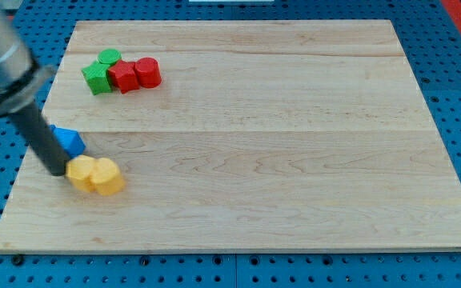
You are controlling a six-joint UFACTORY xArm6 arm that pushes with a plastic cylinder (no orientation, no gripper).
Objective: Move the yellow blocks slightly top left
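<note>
The yellow blocks (pixel 95 175) sit near the counter's (pixel 254 136) left edge, in its lower half. I see two pieces pressed together, reading as one squat lump. The lump's long axis runs left to right with a slight drop toward the view's right, so the right-hand piece lies a little lower than the left one. Both are the same warm yellow; the right piece shows faceted sides, but I cannot make out the exact shape of either.

My tip (pixel 57 170) is down on the counter just left of the yellow blocks, touching or almost touching the left piece; I cannot tell which. The rod slants up from there toward the view's top left. I have no gripper on this rig, only the rod, so nothing is clasped or let go.

A blue block (pixel 71 141) lies just above and slightly left of the yellow blocks, partly hidden behind the rod. It touches or almost touches the yellow pair.

Well above the yellow blocks, near the counter's top left corner, is a tight cluster: a green block (pixel 97 78) on the left, another green block (pixel 109 57) behind it, then a red block (pixel 123 76) and a red cylinder (pixel 147 72) to its right. They touch one another in a short row.
</note>
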